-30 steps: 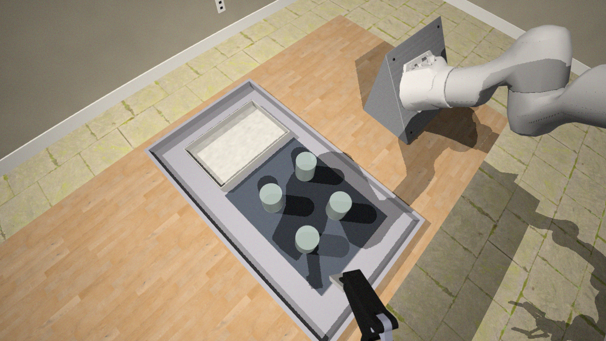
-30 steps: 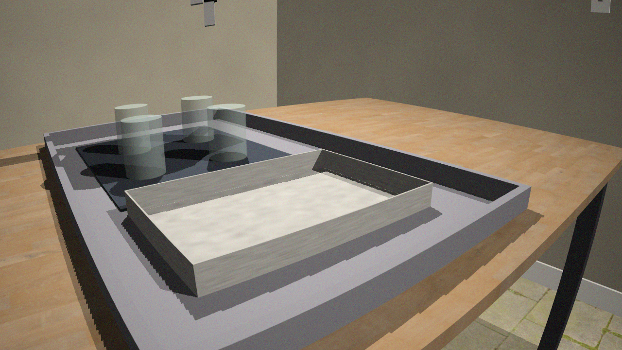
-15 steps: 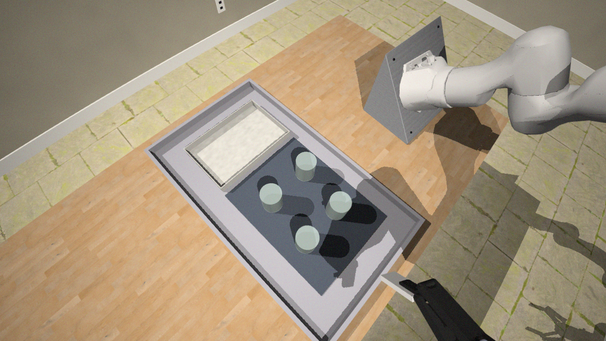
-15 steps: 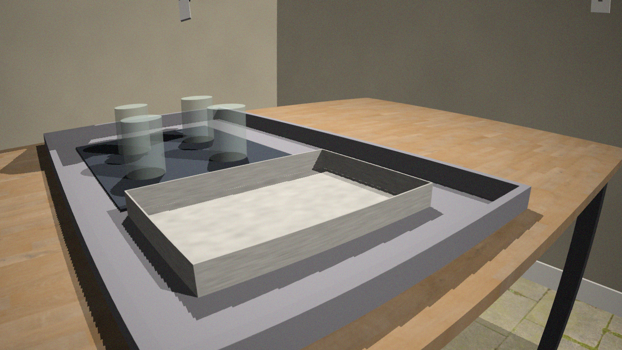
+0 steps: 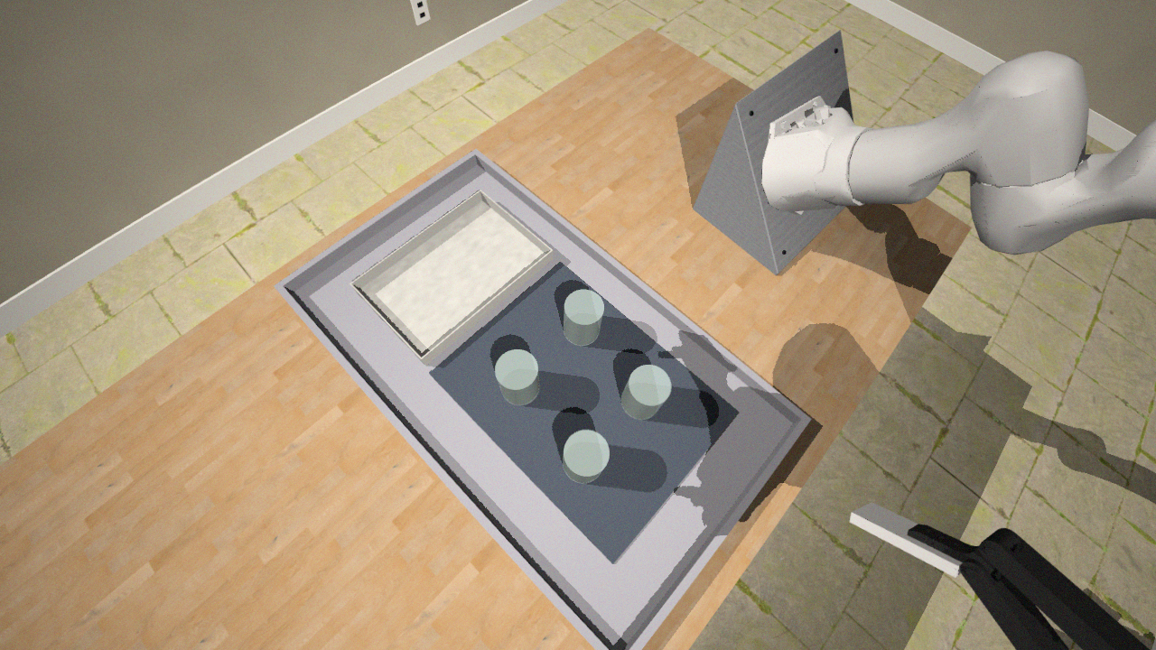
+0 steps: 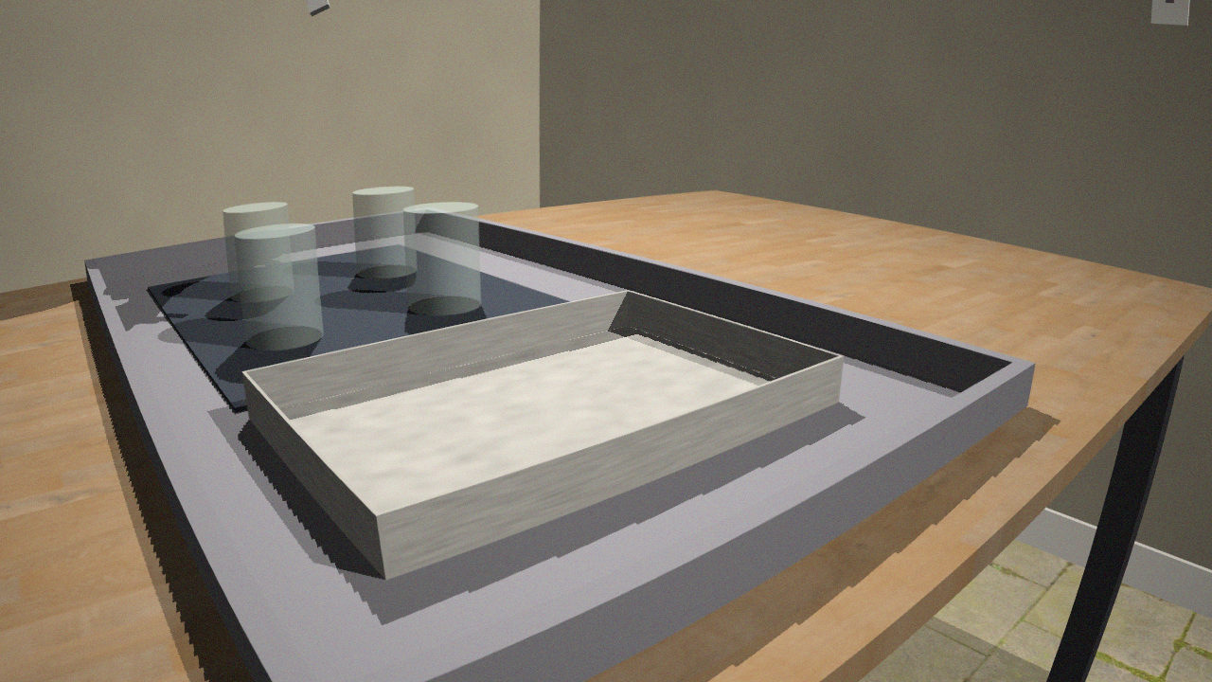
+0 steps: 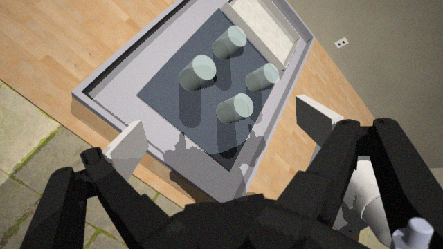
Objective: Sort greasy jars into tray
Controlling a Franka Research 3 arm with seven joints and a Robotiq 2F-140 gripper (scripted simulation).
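Note:
Four glass jars stand mouth down on the dark drying mat (image 5: 601, 485): one nearest the tray (image 5: 583, 317), one on the left (image 5: 517, 376), one on the right (image 5: 647, 391) and one at the front (image 5: 585, 456). They stand apart from each other. The grey tray (image 5: 451, 271) lies beside the mat on the steel table top (image 5: 500, 477) and holds nothing. My gripper (image 7: 219, 122) is open and empty. It hangs high above the end of the steel top farthest from the tray and looks down on the jars (image 7: 234, 108). One finger (image 5: 901, 537) shows in the top view, over the floor.
The steel top has a raised rim (image 6: 762, 309) all round and is set into a wooden table (image 5: 201, 485). A grey wedge mount (image 5: 751, 185) carrying the arm's base stands on the table behind the jars. The table edge (image 5: 856, 420) lies close to the mat's end.

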